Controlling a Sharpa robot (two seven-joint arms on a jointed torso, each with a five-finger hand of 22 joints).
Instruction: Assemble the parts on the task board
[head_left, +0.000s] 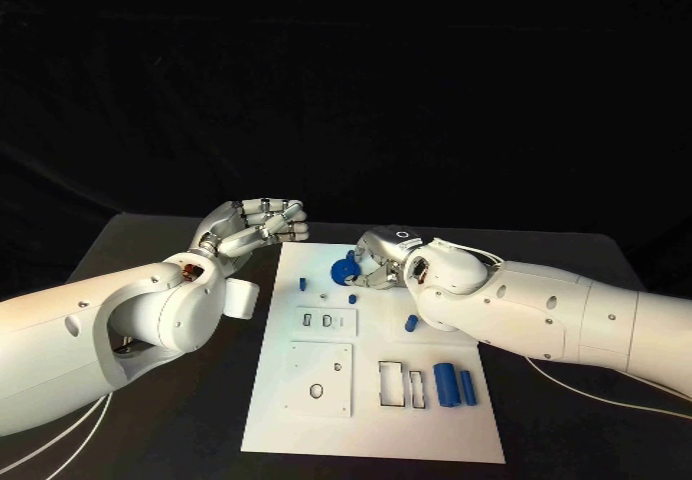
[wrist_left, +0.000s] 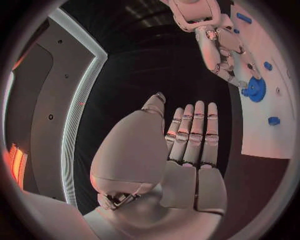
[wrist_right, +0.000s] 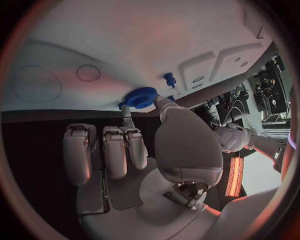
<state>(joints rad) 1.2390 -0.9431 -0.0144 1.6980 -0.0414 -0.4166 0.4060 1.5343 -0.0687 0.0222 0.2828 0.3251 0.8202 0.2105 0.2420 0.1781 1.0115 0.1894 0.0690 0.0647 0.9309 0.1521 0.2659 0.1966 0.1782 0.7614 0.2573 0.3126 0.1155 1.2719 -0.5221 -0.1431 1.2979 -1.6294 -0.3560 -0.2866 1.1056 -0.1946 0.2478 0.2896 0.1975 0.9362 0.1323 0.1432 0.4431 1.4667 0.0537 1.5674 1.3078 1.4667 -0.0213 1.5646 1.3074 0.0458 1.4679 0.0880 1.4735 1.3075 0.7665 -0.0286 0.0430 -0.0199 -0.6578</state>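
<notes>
Near edge of board: two blue cylinders (head_left: 456, 385) lie side by side on the task board (head_left: 375, 430), just beside two narrow upright slots (head_left: 402, 384); this is what I see closest to me.
Board layout: I see a raised white plate with holes (head_left: 319, 378) on the left part, and above it a smaller block with two small slots (head_left: 326, 320).
Right hand: my right hand (head_left: 378, 258) is at the far end of the board, fingers bent down around the blue gear (head_left: 345, 270). In the right wrist view a fingertip (wrist_right: 127, 111) touches the gear (wrist_right: 141, 97) and the thumb comes to it from the other side, so I read it as a pinch on the gear.
Blue gear: round, toothed, on the board's far part; I cannot tell if it is seated or lifted a little.
Left hand: my left hand (head_left: 257, 226) is above the dark table, just off the board's far left corner. In the left wrist view its fingers (wrist_left: 194, 132) are straight and pressed together, and it holds nothing.
Small parts: one blue piece (head_left: 411, 322) lies near the right forearm, and smaller ones (head_left: 304, 283) are close to the gear.
Writing: I can read no label or brand anywhere.
</notes>
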